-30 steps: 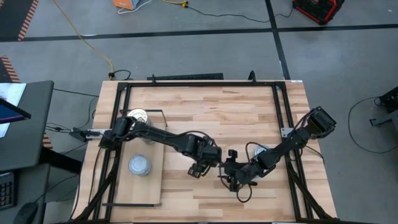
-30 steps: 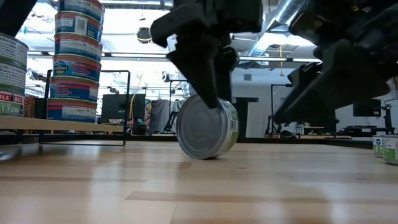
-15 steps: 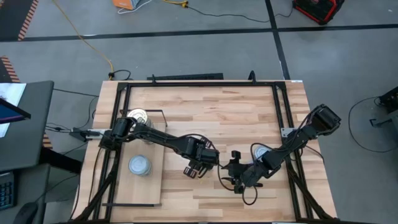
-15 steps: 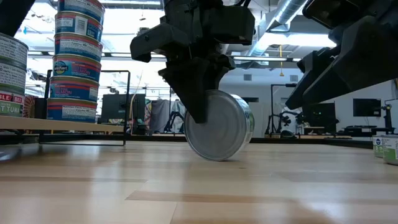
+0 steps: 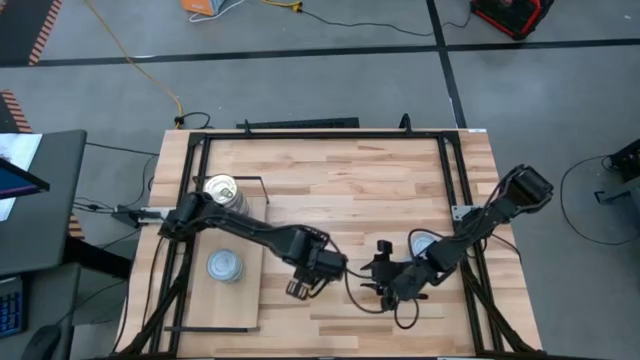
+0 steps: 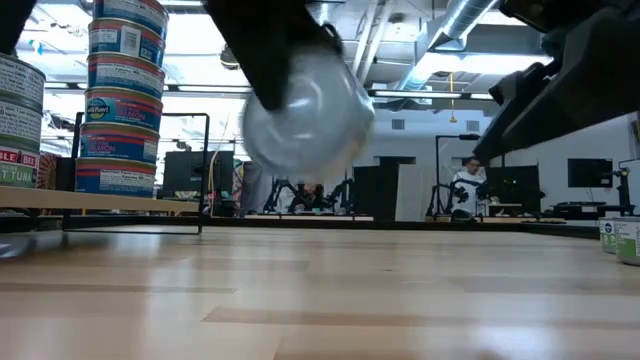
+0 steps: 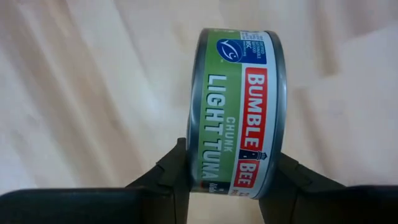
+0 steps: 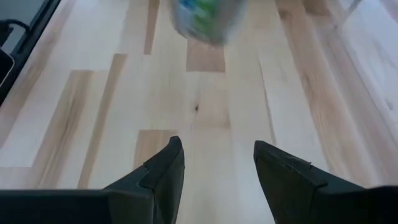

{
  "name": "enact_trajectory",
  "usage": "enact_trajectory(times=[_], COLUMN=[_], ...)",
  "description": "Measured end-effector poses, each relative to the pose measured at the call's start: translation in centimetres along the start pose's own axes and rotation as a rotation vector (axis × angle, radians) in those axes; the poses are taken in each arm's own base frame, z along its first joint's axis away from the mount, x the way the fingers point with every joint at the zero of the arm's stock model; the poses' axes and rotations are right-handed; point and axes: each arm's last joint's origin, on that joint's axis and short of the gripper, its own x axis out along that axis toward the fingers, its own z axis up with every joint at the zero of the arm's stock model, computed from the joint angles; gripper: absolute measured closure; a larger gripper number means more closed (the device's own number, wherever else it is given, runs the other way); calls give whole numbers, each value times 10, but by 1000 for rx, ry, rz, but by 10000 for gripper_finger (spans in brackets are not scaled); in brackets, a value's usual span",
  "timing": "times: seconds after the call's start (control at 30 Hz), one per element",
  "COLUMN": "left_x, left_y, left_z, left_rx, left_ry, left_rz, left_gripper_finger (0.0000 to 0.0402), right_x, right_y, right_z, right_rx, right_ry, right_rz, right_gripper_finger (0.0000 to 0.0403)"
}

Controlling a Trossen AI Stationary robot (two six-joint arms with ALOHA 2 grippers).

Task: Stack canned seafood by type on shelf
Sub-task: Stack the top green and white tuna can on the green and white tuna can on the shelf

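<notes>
My left gripper (image 7: 231,182) is shut on a tuna can (image 7: 239,112) with a green and red label, near the table's middle front (image 5: 300,285). In the low view the can (image 6: 305,110) hangs blurred above the tabletop. My right gripper (image 8: 217,168) stands open just right of it (image 5: 374,276), nothing between its fingers. The shelf (image 5: 235,310), a pale board at the left, carries two stacks of cans (image 5: 220,188) (image 5: 226,265). They show as a tall stack (image 6: 125,100) and a second stack (image 6: 20,120) in the low view. My left gripper pinches the can between its two fingers (image 7: 174,168), one on each flat end (image 7: 274,167), close to the rim. The fingers come from above, pointing steeply down. The can hangs on edge below them, its labelled wall facing the camera, lifted clear of the table.
A single can (image 5: 422,243) lies on the table beside the right arm, and more cans (image 6: 622,238) show at the right edge of the low view. A black wire frame (image 6: 140,170) stands at the shelf's far end. Bare wood lies between the grippers and the shelf.
My left gripper has taken hold of the can, which stood tilted on its rim, and lifted it clear. It carried the can up and toward the table's near-left, closer to the shelf. My right gripper has risen a little and stayed open.
</notes>
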Motion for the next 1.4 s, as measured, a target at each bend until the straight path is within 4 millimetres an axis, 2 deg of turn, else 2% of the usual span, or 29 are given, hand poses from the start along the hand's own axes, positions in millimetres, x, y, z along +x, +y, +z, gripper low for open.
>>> enact_trajectory(times=[0.23, 0.43, 0.6, 0.7, 0.8, 1.0, 1.17, 1.3, 1.4], left_x=[-42, -87, -114, -126, -129, -112, -118, -132, -135], left_y=[-30, -62, -88, -94, -100, -104, -91, -80, -75], left_z=[-11, -29, -61, -86, -110, -175, -223, -251, -268], left_rx=[-178, -302, -378, -450, -493, -503, -562, -636, -681], left_ry=[-47, -106, -178, -239, -325, -361, -488, -614, -635], left_rz=[-157, -192, -89, -58, -54, -132, -249, -388, -456], left_gripper_finger=[272, 270, 269, 268, 268, 267, 267, 267, 266], right_x=[-2, -1, -1, -1, -2, -11, -26, -41, -52], right_y=[1, 1, 1, 1, 1, -5, -26, -45, -56], right_z=[-4, -4, -4, -3, -4, -1, 24, 41, 49], right_rx=[-42, -63, -62, -58, -55, -61, -54, -25, -8], right_ry=[16, 17, 14, 9, 15, 32, -62, -137, -180], right_rz=[-31, -32, -30, -28, -29, -36, -53, -79, -92], right_gripper_finger=[182, 182, 182, 182, 182, 182, 182, 182, 182])
